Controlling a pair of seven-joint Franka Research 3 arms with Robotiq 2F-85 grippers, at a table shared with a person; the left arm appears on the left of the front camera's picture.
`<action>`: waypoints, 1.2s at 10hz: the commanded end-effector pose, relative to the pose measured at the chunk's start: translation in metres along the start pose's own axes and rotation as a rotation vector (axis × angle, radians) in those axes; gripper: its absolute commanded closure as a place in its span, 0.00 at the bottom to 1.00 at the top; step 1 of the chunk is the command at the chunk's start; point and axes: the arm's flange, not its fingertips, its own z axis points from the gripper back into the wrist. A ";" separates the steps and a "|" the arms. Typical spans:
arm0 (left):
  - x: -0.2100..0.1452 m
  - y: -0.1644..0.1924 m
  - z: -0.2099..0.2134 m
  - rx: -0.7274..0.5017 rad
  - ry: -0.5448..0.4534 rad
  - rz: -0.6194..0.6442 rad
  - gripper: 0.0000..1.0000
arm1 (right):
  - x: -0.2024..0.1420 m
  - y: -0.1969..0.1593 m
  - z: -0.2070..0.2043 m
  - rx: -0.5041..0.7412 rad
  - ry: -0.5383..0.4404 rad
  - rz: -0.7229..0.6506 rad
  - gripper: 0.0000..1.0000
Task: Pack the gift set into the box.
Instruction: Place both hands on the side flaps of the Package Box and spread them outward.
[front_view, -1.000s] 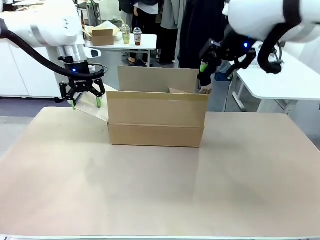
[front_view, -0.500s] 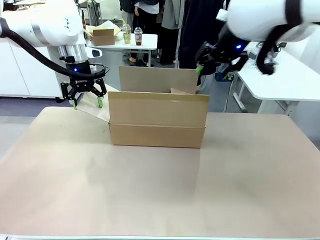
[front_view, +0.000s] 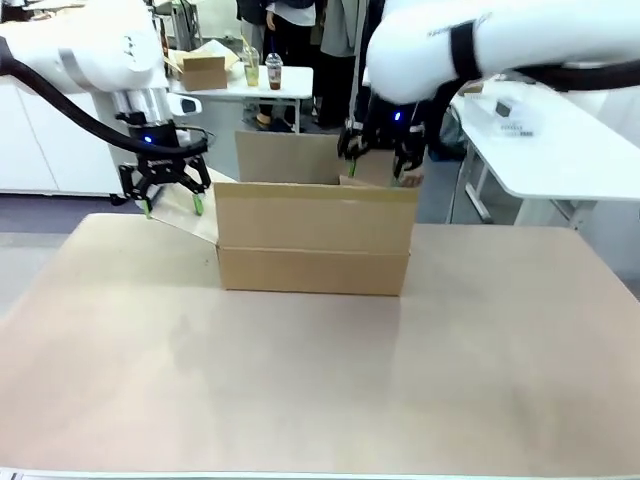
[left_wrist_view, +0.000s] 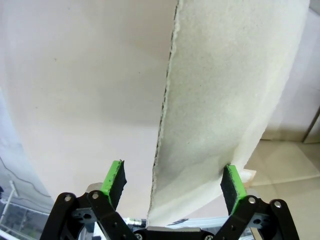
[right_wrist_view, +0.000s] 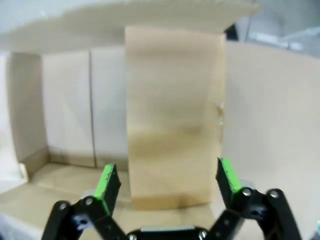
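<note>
The box (front_view: 312, 240) is sitting open at mid-table, toward the far side. Left gripper (front_view: 172, 208) is hanging spread astride the box's left flap (left_wrist_view: 215, 100). Right gripper (front_view: 377, 175) is hovering spread over the right end flap (right_wrist_view: 175, 115).

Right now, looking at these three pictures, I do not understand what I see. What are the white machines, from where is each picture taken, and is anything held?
Two white robot arms work at a table. The wide picture comes from a fixed camera between them; the other two come from wrist cameras, looking along each tool's green-tipped fingers. One open cardboard box stands on the table. The left tool is open around a side flap; the right tool hangs open over another flap. Neither grips anything.
</note>
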 end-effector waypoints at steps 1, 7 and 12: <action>-0.001 0.001 0.003 0.018 -0.003 0.016 0.00 | 0.010 0.043 -0.002 -0.103 0.061 -0.001 0.00; -0.001 0.001 0.003 0.018 -0.003 0.016 0.00 | -0.013 0.070 -0.046 -0.398 -0.021 -0.095 0.00; -0.001 0.001 0.003 0.018 -0.003 0.016 0.00 | -0.017 0.067 -0.074 -0.459 -0.008 -0.097 0.00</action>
